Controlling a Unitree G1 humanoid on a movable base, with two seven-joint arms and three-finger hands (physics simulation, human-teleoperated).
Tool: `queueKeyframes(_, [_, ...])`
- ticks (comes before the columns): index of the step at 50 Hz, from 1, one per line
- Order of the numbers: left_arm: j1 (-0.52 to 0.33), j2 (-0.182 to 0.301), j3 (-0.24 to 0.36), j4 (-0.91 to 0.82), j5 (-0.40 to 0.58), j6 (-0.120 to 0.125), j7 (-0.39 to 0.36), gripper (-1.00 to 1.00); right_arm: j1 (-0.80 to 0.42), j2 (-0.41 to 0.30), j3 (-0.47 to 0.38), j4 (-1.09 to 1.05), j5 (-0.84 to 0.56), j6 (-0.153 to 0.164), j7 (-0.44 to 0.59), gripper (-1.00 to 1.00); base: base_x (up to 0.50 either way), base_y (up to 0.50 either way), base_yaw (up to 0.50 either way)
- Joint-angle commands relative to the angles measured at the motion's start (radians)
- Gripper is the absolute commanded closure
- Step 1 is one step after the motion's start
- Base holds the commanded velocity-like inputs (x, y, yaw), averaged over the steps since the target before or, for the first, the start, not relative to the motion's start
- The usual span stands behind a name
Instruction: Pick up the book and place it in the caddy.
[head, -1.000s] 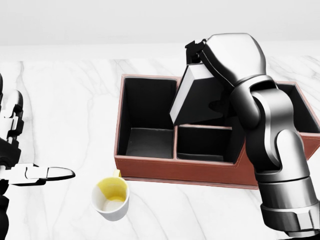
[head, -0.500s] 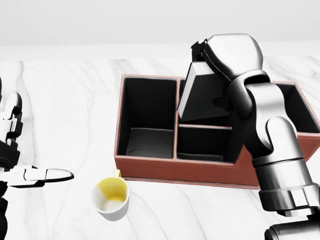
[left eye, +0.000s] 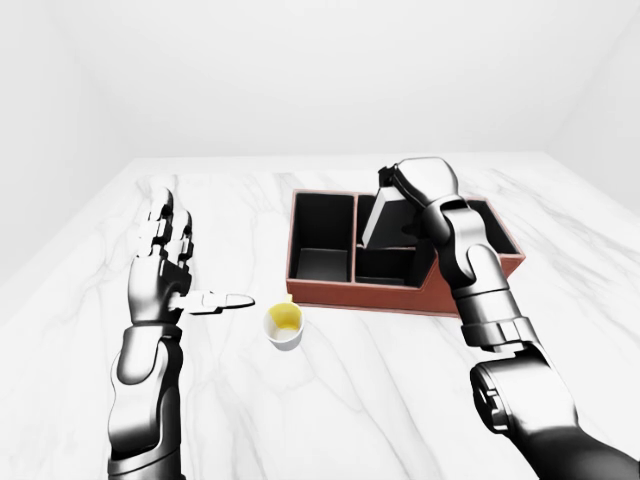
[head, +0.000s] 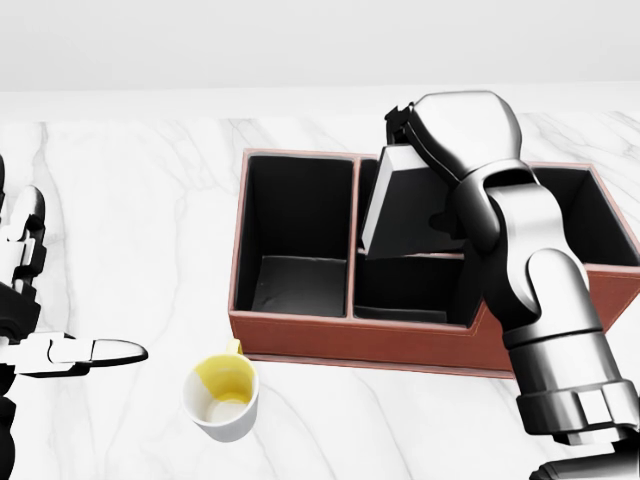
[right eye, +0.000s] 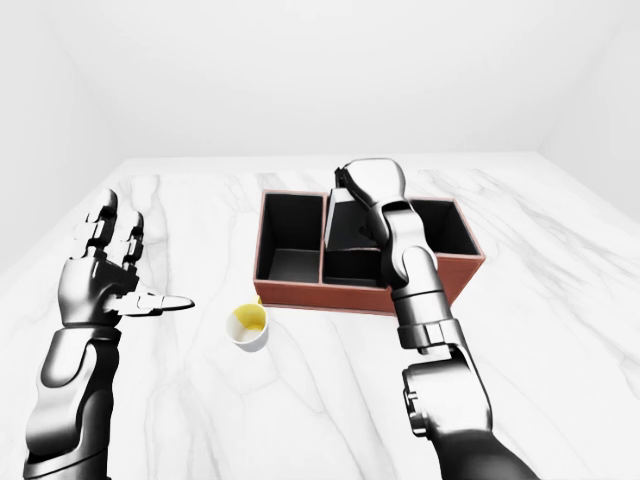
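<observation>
The brown caddy (head: 370, 338) with black compartments sits on the marble table in the middle of the head view. A dark book (head: 405, 205) with pale page edges hangs tilted above the caddy's middle compartments. My right hand (head: 425, 130) is shut on the book's top end, its silver arm running down the right side of the view. My left hand (head: 40, 340) hovers open at the left edge, fingers spread, far from the caddy.
A white mug (head: 222, 395) with a yellow inside stands on the marble table (head: 130, 220) just below the caddy's lower left corner. The caddy's tall left compartment (head: 295, 230) holds nothing. A white wall lies beyond the table's top edge.
My right hand has carried the book to the right and lower, more upright, over the caddy's middle compartments. The left hand has barely moved.
</observation>
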Motion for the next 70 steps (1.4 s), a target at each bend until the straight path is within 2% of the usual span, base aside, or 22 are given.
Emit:
queueKeyframes(1, [-0.001, 0.0, 0.001, 0.003, -0.001, 0.0, -0.003, -1.0, 0.038, 0.01, -0.015, -0.056, -0.039, -0.01, 0.005, 1.0, 0.0, 0.0, 0.0])
queueKeyframes(14, [0.001, 0.001, 0.003, 0.016, -0.004, 0.0, -0.006, -1.0, 0.038, 0.018, -0.01, -0.01, -0.052, -0.007, -0.02, 1.0, 0.0, 0.0, 0.0])
queueKeyframes(40, [0.005, 0.006, 0.013, 0.063, -0.016, 0.0, -0.015, -1.0, -0.048, 0.007, 0.017, 0.271, -0.083, 0.006, -0.185, 1.0, 0.0, 0.0, 0.0])
queueKeyframes(70, [0.016, 0.01, 0.025, 0.075, -0.02, 0.0, -0.02, -1.0, -0.215, 0.042, 0.073, 0.718, -0.094, 0.015, -0.461, 1.0, 0.0, 0.0, 0.0])
